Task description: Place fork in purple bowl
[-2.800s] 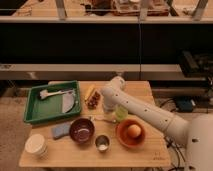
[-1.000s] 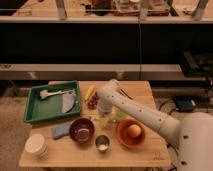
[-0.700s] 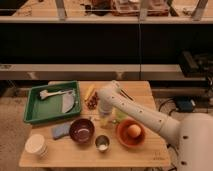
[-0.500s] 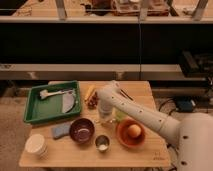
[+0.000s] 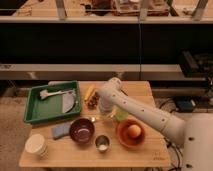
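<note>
1. A white cup (image 5: 36, 145) stands at the near left corner of the wooden table (image 5: 65, 156).
2. Far from it lies a green tray (image 5: 31, 114), holding a pale utensil (image 5: 49, 93) and a grey curved piece (image 5: 68, 102).
3. A blue-grey cloth (image 5: 60, 131) lies just left of the purple bowl (image 5: 82, 131), touching or nearly touching its rim.
4. The fork (image 5: 92, 119) shows only as a thin pale glint on the table, just beyond the bowl's far right rim and outside the bowl.
5. A small steel cup (image 5: 102, 143) sits near and right of the purple bowl.
6. The gripper (image 5: 105, 114) is down at table level at the fork's right end, fingers closed tight together; whether the fork is pinched between them cannot be told.
7. A yellow item (image 5: 90, 92) and a brown one (image 5: 92, 101) lie just left of the arm (image 5: 145, 114).
8. The orange bowl (image 5: 120, 139) on the right holds a round pale-orange thing (image 5: 133, 131).
</note>
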Available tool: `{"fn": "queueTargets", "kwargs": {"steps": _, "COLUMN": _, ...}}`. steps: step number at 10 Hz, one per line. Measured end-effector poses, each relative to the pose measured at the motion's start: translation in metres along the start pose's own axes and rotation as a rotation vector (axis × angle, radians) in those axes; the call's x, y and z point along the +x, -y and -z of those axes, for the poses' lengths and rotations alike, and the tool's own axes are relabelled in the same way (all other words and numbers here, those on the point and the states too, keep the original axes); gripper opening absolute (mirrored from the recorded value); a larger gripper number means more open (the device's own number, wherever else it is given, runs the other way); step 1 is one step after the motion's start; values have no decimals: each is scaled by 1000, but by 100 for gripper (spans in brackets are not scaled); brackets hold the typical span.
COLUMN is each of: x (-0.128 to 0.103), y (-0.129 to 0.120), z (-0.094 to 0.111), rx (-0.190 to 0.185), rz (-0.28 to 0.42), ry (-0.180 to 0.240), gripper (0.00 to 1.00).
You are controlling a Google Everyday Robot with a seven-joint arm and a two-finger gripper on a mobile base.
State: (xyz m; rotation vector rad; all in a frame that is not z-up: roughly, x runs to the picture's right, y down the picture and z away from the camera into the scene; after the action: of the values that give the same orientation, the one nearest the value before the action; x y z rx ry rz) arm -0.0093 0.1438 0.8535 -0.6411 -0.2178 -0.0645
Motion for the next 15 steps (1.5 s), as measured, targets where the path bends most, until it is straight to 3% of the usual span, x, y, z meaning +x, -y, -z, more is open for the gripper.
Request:
{"fn": "queueTargets", "kwargs": {"steps": 3, "x": -2, "y": 18, "z": 48, "rx": 70, "rz": 42, "ry": 5, "gripper": 0}}
{"fn": "queueTargets", "kwargs": {"steps": 6, "x": -10, "y": 19, "z": 67, "rx": 93, "rz": 128, "ry": 26, "gripper": 0}}
{"fn": "queueTargets", "kwargs": {"steps": 8, "x": -21, "y": 10, "z": 71, "rx": 82, "rz": 214, "ry": 30, "gripper": 0}}
{"fn": "queueTargets", "kwargs": {"steps": 10, "x": -43, "y": -5, "z": 72, "rx": 47, "rz": 328, "ry": 39, "gripper": 0}}
{"fn": "queueTargets", "kwargs": {"steps": 15, "x": -76, "y": -36, "z": 67, "rx": -14, "rz": 478, "ry": 40, "gripper": 0}}
